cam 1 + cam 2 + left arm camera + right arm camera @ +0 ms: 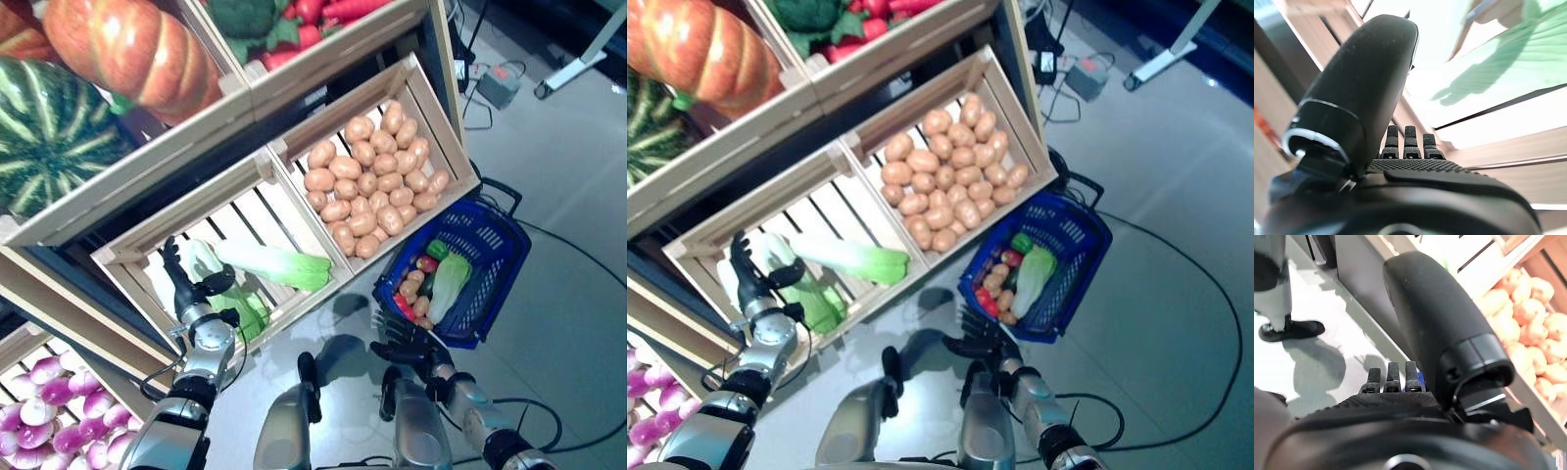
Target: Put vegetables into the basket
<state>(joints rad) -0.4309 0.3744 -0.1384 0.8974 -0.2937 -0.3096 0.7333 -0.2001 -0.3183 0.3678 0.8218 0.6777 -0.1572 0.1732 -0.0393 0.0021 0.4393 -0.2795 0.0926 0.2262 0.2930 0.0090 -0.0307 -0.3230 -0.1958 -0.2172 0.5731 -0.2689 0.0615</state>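
Reaching into the slatted wooden crate (137,257), left hand (186,284) opens over leafy cabbage (279,264).

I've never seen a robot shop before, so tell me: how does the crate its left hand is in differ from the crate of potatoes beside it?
The left crate holds only a few leafy cabbages, with bare slats showing; the potato crate is nearly full. The left crate has the left hand raised open in it; no hand is in the potato crate. Both are pale wooden crates, side by side on one shelf.
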